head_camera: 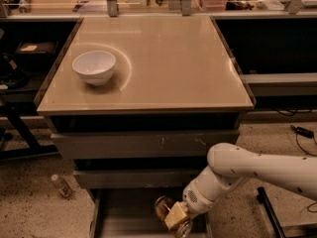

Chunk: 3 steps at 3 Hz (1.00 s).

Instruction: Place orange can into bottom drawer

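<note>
My gripper [173,219] hangs at the end of the white arm [257,170], low in the picture and just above the open bottom drawer [124,217]. It is shut on the orange can [162,208], which lies tilted between the fingers, with its silver end [184,229] pointing down to the right. The can is over the right part of the drawer's flat grey floor. Whether the can touches the floor is hidden by the picture's lower edge.
Two wider grey drawers [143,145] are closed above the open one, under a tan tabletop [163,63]. A white bowl [94,67] stands on the top's left side. A small clear bottle [62,186] lies on the speckled floor at the left.
</note>
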{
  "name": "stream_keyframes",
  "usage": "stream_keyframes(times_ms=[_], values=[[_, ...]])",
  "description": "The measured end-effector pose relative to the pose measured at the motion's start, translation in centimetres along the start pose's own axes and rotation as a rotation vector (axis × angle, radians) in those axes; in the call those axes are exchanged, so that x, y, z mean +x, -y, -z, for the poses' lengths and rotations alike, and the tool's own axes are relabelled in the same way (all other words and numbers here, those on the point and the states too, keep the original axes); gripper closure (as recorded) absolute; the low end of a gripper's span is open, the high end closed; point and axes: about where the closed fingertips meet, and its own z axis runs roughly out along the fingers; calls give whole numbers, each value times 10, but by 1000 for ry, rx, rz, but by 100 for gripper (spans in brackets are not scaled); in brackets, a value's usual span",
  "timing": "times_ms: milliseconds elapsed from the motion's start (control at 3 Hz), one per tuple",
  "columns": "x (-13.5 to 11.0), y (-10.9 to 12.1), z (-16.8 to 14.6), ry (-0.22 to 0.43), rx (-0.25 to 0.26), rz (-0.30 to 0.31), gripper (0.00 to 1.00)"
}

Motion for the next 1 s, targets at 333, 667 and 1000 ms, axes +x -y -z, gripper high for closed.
stream_keyframes(times_ms=[333,667,1000], values=[[0,0,-1,-2,-1,1,100],[-1,8,-33,32,-41,-37,100],[-5,33,-85,108,-101,-121,100]])
